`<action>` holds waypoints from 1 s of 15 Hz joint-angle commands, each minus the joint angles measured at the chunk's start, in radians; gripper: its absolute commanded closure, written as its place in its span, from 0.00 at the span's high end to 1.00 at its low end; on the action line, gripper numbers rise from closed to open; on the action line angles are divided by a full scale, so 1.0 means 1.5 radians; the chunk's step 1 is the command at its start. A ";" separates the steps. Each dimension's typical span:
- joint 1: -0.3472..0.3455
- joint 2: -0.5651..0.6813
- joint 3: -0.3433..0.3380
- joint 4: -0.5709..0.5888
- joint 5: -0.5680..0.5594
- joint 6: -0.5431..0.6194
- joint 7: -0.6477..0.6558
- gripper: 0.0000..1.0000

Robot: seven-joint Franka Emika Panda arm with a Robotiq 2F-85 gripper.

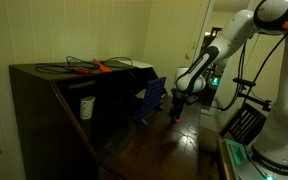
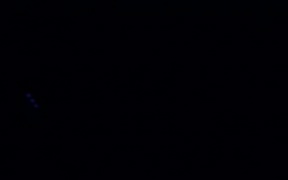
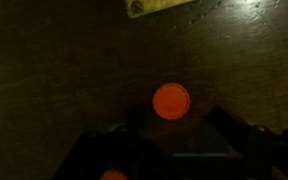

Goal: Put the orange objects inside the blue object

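Picking step: fingers [image 3: 236,135] hovering released, spread over orange disc [image 3: 171,101] on counter [image 3: 54,70] beside blue Connect Four grid [image 1: 152,100]. Next move probably needing straight descent, then closing.

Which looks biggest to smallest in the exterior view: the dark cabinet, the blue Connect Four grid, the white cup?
In an exterior view:
1. dark cabinet, by far largest.
2. blue Connect Four grid.
3. white cup, smallest.
The cup seems nearer the camera than the grid yet looks smaller, so that order holds.
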 commanded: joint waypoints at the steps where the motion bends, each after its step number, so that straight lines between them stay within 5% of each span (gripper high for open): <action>1: 0.017 0.022 -0.016 0.023 0.008 -0.037 -0.016 0.76; 5: 0.022 0.023 -0.022 0.035 0.008 -0.060 -0.018 0.61; 12: 0.027 0.028 -0.027 0.049 0.001 -0.097 -0.023 0.67; 15: 0.029 0.030 -0.029 0.054 -0.002 -0.109 -0.023 0.58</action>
